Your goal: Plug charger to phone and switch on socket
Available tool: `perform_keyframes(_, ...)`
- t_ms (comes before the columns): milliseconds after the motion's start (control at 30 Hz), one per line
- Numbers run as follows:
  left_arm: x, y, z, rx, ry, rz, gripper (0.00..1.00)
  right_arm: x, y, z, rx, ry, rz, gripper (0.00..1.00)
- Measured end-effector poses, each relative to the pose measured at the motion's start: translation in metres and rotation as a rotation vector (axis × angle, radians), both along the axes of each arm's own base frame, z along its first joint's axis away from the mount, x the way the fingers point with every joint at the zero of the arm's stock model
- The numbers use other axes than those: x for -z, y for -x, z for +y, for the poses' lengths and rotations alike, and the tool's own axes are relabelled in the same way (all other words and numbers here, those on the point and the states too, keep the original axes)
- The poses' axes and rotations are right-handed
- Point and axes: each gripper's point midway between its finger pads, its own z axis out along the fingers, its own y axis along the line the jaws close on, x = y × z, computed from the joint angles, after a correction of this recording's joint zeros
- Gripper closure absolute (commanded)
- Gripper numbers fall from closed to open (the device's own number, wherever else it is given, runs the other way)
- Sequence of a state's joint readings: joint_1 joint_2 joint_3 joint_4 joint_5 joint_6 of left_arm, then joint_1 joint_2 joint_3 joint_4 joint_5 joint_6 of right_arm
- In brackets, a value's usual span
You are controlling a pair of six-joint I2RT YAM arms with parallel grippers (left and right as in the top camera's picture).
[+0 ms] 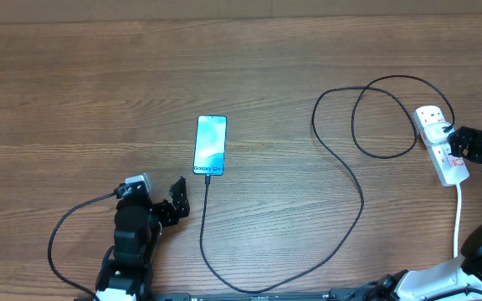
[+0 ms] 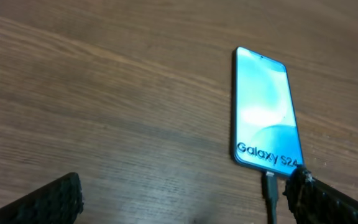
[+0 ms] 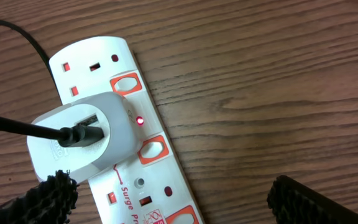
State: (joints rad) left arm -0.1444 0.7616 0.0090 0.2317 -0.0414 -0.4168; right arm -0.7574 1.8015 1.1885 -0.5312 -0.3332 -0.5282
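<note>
The phone (image 1: 210,145) lies flat mid-table, its blue screen lit (image 2: 266,112). The charger (image 1: 341,159), a thin black cable, runs from its connector tip (image 2: 269,185), seated in the phone's near end, in a long loop to a white adapter (image 3: 82,140) plugged into the socket (image 1: 440,144). A small red light (image 3: 140,120) glows beside the adapter on the socket (image 3: 135,186). My left gripper (image 1: 167,201) is open just below-left of the phone, its right finger (image 2: 319,199) beside the connector. My right gripper (image 1: 462,147) is open over the socket, holding nothing.
The socket's white cord (image 1: 458,219) runs down toward the right arm's base. The left arm's own black cable (image 1: 61,238) loops at the lower left. Red rocker switches (image 3: 153,149) line the strip's edge. Bare wooden tabletop (image 1: 74,100) lies all around.
</note>
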Motion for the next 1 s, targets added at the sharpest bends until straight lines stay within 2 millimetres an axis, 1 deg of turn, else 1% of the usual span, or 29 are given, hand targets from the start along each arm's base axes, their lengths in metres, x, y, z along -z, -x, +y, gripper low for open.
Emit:
perform_keyframes(200, 0.001, 0.013, 0.009, -0.032, -0.019, 0.024, 0.00, 0.000, 0.000, 0.000, 0.000, 0.000, 0.000, 0.00)
perform_keyframes(300, -0.004, 0.018, 0.016, -0.063, -0.020, 0.005, 0.00, 0.000, 0.000, 0.000, 0.000, 0.001, 0.000, 0.00)
perform_keyframes(433, -0.029, 0.012, 0.028, -0.107, -0.015, -0.102, 0.00, 0.000, 0.000, 0.000, 0.000, 0.000, 0.001, 0.00)
perform_keyframes(567, -0.046, 0.011, 0.037, -0.125, -0.051, -0.177, 0.00, 0.000, 0.000, 0.000, 0.000, 0.000, 0.001, 0.00)
perform_keyframes(667, -0.063, 0.010, 0.037, -0.103, -0.103, -0.254, 0.00, 0.000, 0.000, 0.000, 0.000, 0.000, 0.000, 0.00)
perform_keyframes(867, -0.084, 0.011, 0.037, -0.073, -0.191, -0.347, 0.00, 0.000, 0.000, 0.000, 0.001, 0.000, 0.000, 0.00)
perform_keyframes(1000, -0.102, 0.013, 0.037, -0.051, -0.278, -0.422, 0.00, 0.000, 0.000, 0.000, 0.000, 0.001, 0.000, 0.00)
